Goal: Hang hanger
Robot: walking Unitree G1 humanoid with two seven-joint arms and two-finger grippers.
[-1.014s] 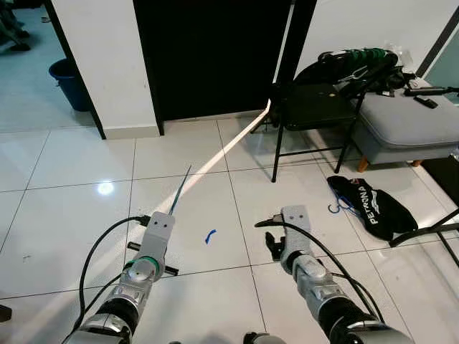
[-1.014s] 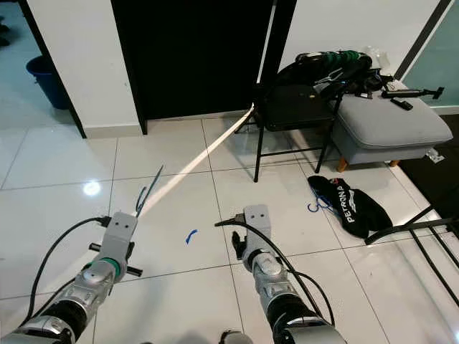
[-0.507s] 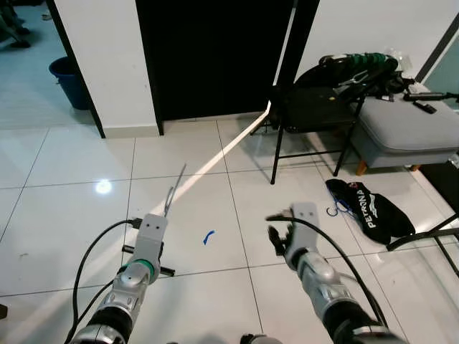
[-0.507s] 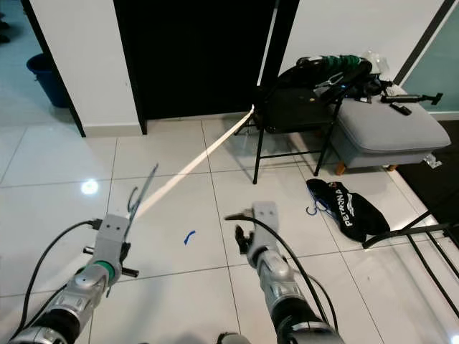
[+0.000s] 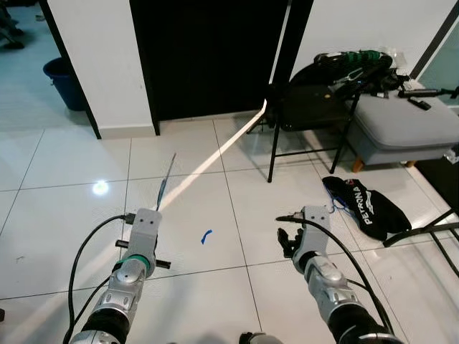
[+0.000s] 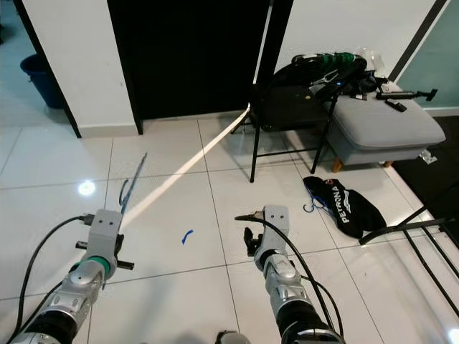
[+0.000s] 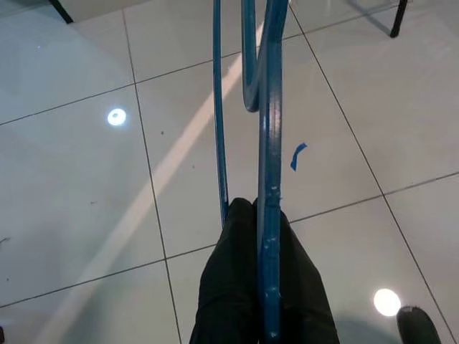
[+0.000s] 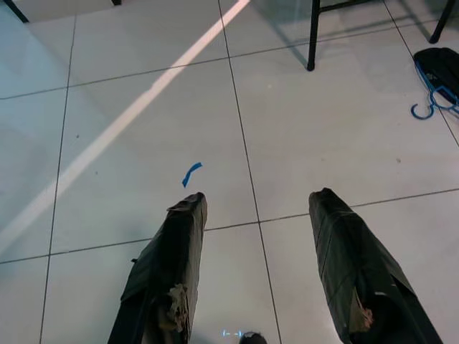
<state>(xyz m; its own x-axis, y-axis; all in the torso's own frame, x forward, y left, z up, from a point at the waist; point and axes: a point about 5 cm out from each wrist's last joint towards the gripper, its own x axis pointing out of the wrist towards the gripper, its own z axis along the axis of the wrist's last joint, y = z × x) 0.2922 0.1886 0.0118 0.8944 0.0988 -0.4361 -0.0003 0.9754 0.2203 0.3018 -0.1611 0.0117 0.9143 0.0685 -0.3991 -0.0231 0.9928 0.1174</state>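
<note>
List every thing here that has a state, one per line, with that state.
left gripper: shut on the blue hanger.
blue hanger: held, sticking out forward over the tiled floor.
right gripper: open, holding nothing.
black garment: lying flat on the floor.
folding chair: standing, piled with things.

A black folding chair [image 5: 308, 107] piled with dark gear stands before me beside a grey cushioned bench [image 5: 405, 122], near a dark doorway [image 5: 208, 54]. A black garment [image 5: 366, 208] lettered in white lies on my white tiled floor [image 5: 64, 215], a scrap of blue tape [image 5: 206, 236] nearby, a blue bucket [image 5: 63, 82] off left.
</note>
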